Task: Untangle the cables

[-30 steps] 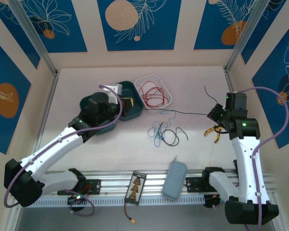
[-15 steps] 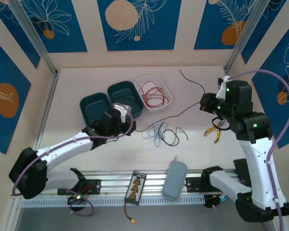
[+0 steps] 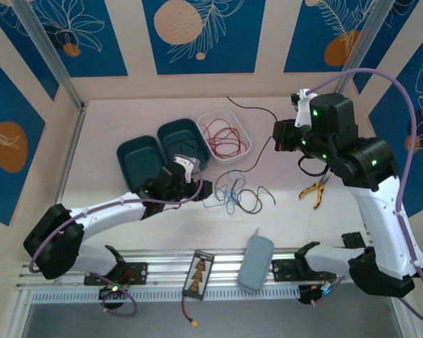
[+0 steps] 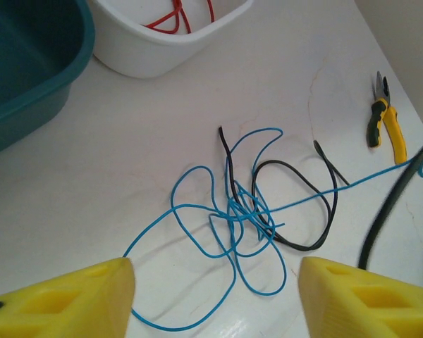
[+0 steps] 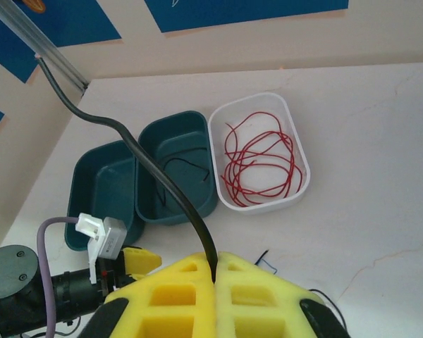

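The cables lie as a tangle of blue and black wires (image 3: 236,196) on the table in front of the white tray; the knot (image 4: 245,217) sits just ahead of my left gripper. My left gripper (image 3: 201,187) is low over the table beside the tangle, open, with a blue loop lying between its yellow fingers (image 4: 84,299). My right gripper (image 3: 279,136) is raised at the right, shut on a black wire (image 5: 137,158) that rises out of its closed jaws. That wire runs from the tangle up past it (image 3: 248,108). Red wires (image 5: 261,158) lie in the white tray (image 3: 218,113).
Two teal trays (image 3: 127,151) stand left of the white one; the right teal tray (image 5: 170,124) holds a thin black wire. Yellow-handled pliers (image 3: 314,190) lie at the right. A grey-blue pouch (image 3: 255,262) and a small circuit board (image 3: 197,273) rest on the near rail.
My left gripper has come down from over the teal trays to the tangle and opened. My right arm has lifted and swung left, drawing the black wire up and out.
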